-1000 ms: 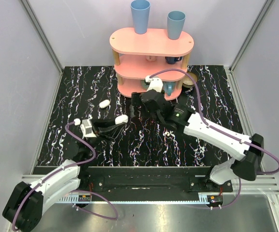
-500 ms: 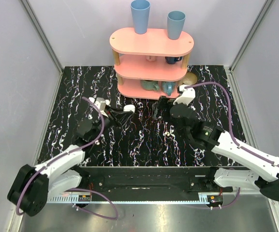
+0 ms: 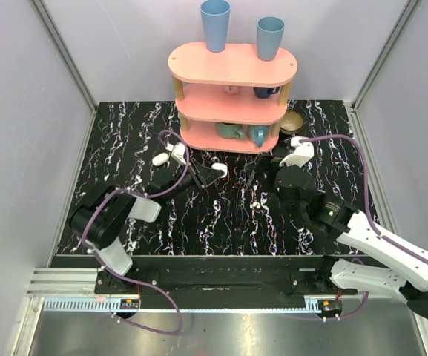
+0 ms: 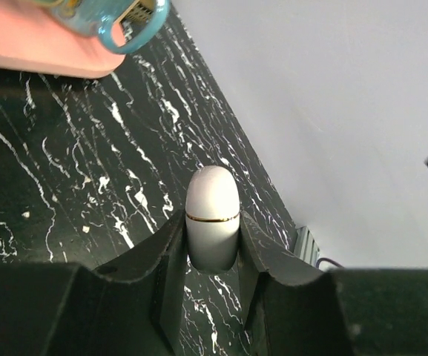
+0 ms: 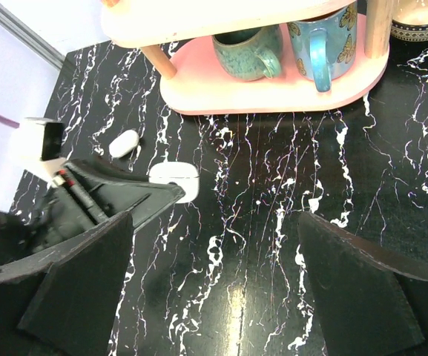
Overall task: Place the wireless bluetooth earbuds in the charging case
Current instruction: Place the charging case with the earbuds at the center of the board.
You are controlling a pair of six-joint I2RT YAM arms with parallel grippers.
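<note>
Three pale lilac walls (image 3: 43, 111) closed in the workspace, with aluminium struts (image 3: 65, 59) running down the two far corners. The table (image 3: 124, 133) was glossy black, veined all over with white and a few reddish streaks like marble. Along its near edge lay a black mounting plate (image 3: 221, 271), then a brushed metal sheet (image 3: 236, 334).

At the far side stood a pink three-tier shelf (image 3: 232, 65) carrying two blue cups (image 3: 215, 22) on top. A teal mug (image 5: 247, 52) and a blue mug printed with butterflies (image 5: 321, 44) sat on the lowest tier. A round jar with a patterned dark band (image 5: 421, 18) sat just right of the shelf.

The left gripper (image 4: 212, 241) was clamped on the charging case (image 4: 212, 200), a white pebble with a thin gold seam around it. The pair sat in front of the shelf's lowest tier. Whether the case touched the table could not be told. A second small white oval object (image 3: 160, 158) lay on the table to the left, apart from the gripper.

The right gripper (image 5: 214, 222) stood with its jaws spread wide and nothing between them, near the middle of the table.

A ruled strip (image 3: 73, 304) and two small stickers (image 3: 128, 302) on the near rail were too small to read.
</note>
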